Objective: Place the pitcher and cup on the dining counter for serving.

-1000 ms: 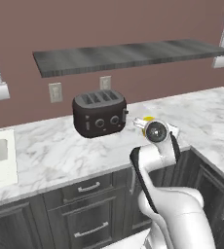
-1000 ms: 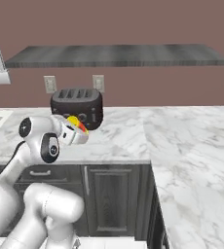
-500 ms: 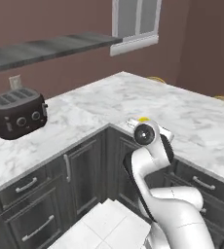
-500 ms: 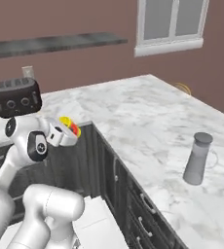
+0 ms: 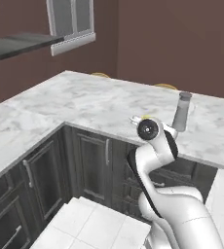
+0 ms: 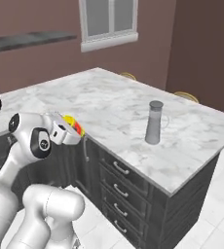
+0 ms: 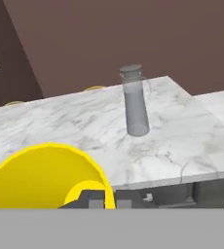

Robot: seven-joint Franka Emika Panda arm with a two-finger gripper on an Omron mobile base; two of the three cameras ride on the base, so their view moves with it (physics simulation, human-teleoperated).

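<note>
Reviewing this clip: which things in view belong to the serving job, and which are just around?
Job:
- pitcher, upright on the dining counter
- cup, held in the gripper, not yet set down

Just around:
- window
- wall shelf
- stools behind the counter
- dark cabinets

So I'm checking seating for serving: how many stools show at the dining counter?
2, only their yellow rims peeking over the dining counter far edge: one stool nearer the window, the other stool behind the pitcher. More may be hidden.
</note>
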